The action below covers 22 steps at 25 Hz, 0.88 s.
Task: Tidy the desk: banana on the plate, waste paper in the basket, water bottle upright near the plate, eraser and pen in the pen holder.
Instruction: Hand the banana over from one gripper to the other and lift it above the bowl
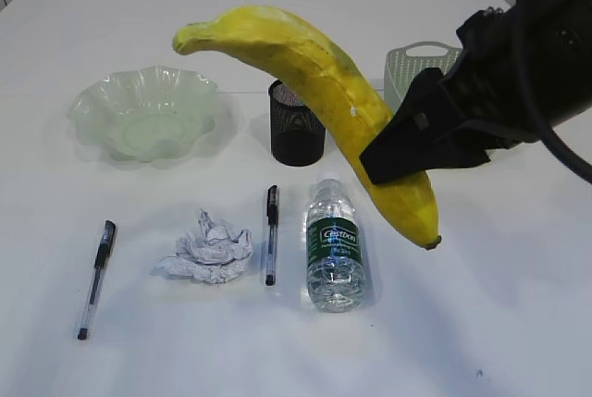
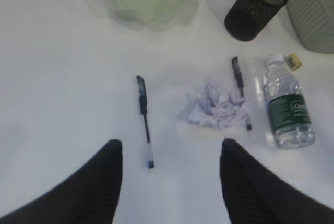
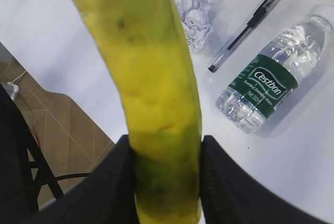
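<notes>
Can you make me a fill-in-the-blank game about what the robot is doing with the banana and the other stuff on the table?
1. The right gripper holds the ____ in the air.
2. The water bottle is lying on its ____.
3. The waste paper lies between two ____.
4. The plate has ____ on it.

Missing words: banana; side; pens; nothing

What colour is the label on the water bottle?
Dark green with white lettering on the water bottle; clearest in the right wrist view.
</notes>
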Each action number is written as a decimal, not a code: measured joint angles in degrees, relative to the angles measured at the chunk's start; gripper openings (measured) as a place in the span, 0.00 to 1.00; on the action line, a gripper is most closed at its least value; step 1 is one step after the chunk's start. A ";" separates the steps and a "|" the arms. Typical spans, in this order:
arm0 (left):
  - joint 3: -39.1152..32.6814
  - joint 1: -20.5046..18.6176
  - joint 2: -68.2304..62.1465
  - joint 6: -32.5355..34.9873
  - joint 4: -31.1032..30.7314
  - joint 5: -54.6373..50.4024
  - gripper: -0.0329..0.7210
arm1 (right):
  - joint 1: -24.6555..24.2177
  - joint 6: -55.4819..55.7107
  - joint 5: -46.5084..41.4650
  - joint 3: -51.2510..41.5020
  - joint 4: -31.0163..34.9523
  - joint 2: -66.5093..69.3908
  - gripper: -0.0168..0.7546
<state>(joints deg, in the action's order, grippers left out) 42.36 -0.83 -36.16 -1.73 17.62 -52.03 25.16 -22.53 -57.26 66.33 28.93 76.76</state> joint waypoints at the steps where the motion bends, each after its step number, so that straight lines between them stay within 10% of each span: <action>1: 0.00 0.00 0.00 0.00 0.99 1.34 0.62 | 0.00 0.00 0.09 0.00 0.00 0.00 0.37; 6: 0.00 0.00 -1.37 2.22 10.54 7.36 0.77 | 0.00 0.00 0.09 0.00 0.00 0.00 0.37; 14: 0.00 0.00 -8.66 31.68 37.14 8.70 0.79 | 0.00 0.00 -0.12 0.00 0.00 0.00 0.37; 22: 0.00 0.00 -9.82 39.69 41.41 12.44 0.79 | 0.00 0.00 -0.12 0.00 1.22 0.00 0.37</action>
<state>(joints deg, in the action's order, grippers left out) 42.36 -0.83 -45.98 37.96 59.03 -39.59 25.16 -22.53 -57.38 66.33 30.15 76.76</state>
